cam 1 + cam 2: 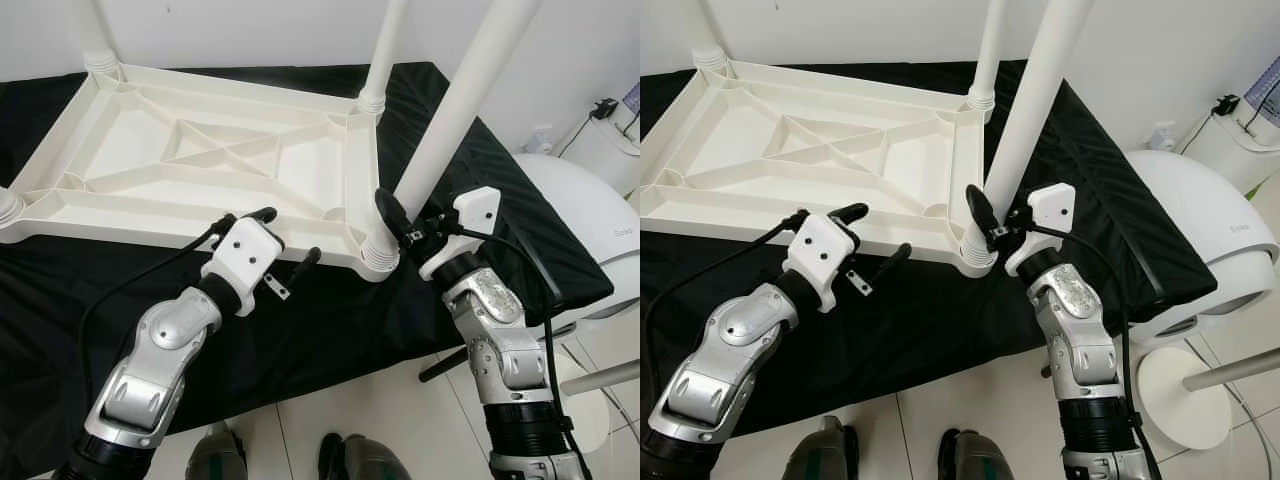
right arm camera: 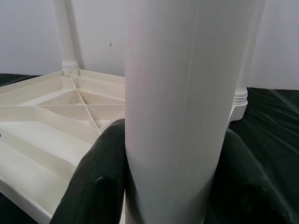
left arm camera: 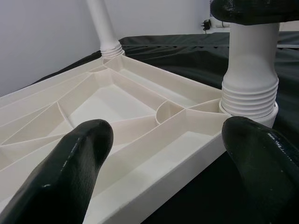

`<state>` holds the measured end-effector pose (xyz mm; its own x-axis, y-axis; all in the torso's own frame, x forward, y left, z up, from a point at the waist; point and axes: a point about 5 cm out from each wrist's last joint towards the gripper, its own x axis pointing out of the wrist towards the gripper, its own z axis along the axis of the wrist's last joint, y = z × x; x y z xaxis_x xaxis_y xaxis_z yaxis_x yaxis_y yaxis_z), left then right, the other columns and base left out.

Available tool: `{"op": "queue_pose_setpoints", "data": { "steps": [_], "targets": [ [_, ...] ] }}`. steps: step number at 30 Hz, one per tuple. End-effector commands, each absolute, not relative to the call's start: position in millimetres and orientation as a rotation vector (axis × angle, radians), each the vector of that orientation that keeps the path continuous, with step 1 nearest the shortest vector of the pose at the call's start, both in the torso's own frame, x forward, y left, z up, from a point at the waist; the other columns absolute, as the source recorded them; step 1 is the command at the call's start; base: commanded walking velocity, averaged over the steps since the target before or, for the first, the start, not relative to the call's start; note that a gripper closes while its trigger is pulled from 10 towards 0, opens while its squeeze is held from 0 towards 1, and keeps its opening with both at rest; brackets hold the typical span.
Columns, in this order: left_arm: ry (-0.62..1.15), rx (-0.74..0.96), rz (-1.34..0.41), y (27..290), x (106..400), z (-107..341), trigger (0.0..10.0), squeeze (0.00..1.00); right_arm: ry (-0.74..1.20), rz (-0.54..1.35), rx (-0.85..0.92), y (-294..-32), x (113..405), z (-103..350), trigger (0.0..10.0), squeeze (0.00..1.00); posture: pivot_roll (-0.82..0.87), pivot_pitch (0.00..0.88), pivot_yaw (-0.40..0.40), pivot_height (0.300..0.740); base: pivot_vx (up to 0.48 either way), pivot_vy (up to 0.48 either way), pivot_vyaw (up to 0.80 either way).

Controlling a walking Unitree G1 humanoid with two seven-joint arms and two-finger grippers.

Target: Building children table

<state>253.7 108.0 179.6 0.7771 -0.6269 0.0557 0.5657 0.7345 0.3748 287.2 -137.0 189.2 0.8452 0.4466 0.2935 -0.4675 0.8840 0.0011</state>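
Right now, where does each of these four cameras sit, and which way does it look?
Left eye view: on the head, looking down at the upturned tabletop; both arms show.
Right eye view: beside it, same scene.
Left wrist view: along the open left gripper at the tabletop's near edge.
Right wrist view: along the right gripper, shut on the near leg.
Both wrist views share the tabletop's ribs.

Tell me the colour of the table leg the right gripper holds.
White leg; right wrist view.

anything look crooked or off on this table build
The white plastic leg gripped by the right gripper at the near right corner of the upturned white tabletop leans rightward, while the far-corner leg stands nearly upright.
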Motion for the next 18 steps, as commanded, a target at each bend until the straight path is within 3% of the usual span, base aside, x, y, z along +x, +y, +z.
{"op": "queue_pose_setpoints", "data": {
  "steps": [1,18],
  "targets": [
    [-0.175,0.352,-0.690,104.8,252.1,178.0,10.0,0.00,-0.248,0.466,0.069,-141.6,285.9,180.3,10.0,0.00,0.05,0.100,-0.093,0.740,0.000,0.000,0.00],
    [-0.178,0.349,-0.685,103.9,252.4,179.0,10.0,0.00,-0.225,0.488,-0.003,-147.1,289.9,178.7,10.0,0.00,0.06,0.104,-0.096,0.740,0.000,0.000,0.00]
  ]
}}
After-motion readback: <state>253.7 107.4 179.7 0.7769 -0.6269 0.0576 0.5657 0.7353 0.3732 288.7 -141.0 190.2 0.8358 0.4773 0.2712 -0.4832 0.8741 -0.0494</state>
